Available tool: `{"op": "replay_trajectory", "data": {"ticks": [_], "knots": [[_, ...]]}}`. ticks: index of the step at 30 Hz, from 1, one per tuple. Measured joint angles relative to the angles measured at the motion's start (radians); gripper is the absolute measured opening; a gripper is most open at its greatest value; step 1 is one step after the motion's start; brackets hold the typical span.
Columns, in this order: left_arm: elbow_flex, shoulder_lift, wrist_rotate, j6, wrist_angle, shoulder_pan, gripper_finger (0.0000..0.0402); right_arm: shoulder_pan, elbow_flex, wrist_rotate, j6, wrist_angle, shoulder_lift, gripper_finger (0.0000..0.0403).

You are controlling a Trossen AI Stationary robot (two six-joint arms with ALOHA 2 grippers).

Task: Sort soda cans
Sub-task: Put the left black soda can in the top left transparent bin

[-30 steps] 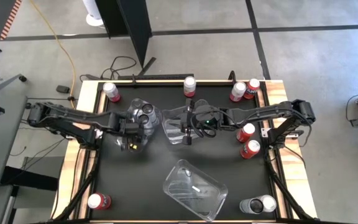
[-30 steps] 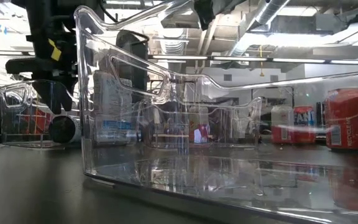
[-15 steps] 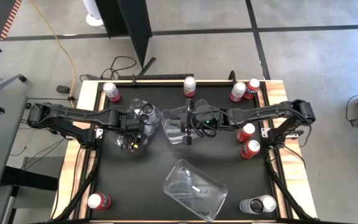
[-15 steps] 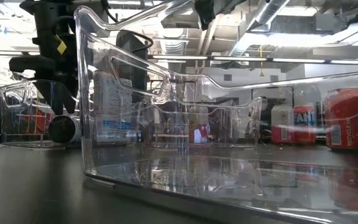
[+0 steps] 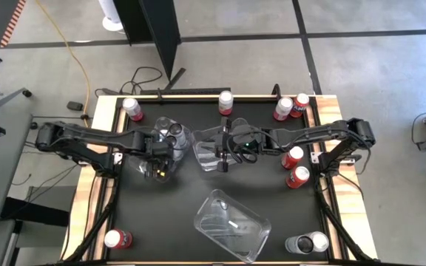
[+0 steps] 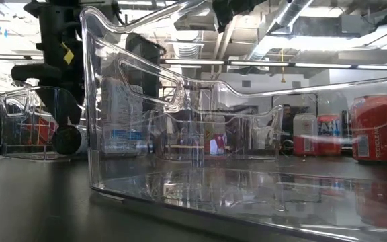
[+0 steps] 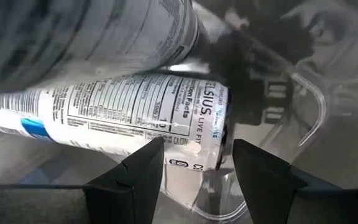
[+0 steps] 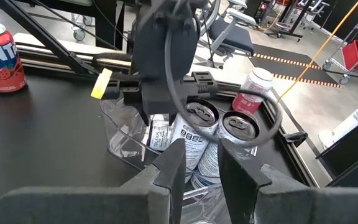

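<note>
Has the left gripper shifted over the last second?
Yes, slightly. The left gripper has dipped a little lower over the clear bin of white cans; that bin stayed put.

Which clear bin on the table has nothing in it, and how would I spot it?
Start at the black table seen from above and look to its near edge, below both arms. The empty clear bin lies there alone, turned at a slant. The other two bins sit higher up under the arms, and the left one holds cans.

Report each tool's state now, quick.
Left tool: open, holding nothing, over the white slim cans in the clear plastic bin.
Right tool: open, nothing visibly held, above another clear bin.
</note>
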Motion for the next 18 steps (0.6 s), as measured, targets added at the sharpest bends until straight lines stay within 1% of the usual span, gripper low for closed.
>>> {"op": "replay_trajectory", "data": {"ticks": [6, 16, 18], "knots": [[0.005, 0.056, -0.005, 0.010, 0.015, -0.001, 0.0190, 0.001, 0.000, 0.000, 0.000, -0.001, 0.000, 0.0113], [0.003, 0.058, -0.039, -0.024, 0.026, -0.001, 0.0190, 0.001, 0.000, 0.000, 0.000, -0.001, 0.000, 0.0113], [0.002, 0.059, -0.059, -0.033, 0.026, -0.001, 0.0190, 0.001, 0.000, 0.000, 0.000, -0.001, 0.000, 0.0113]]}}
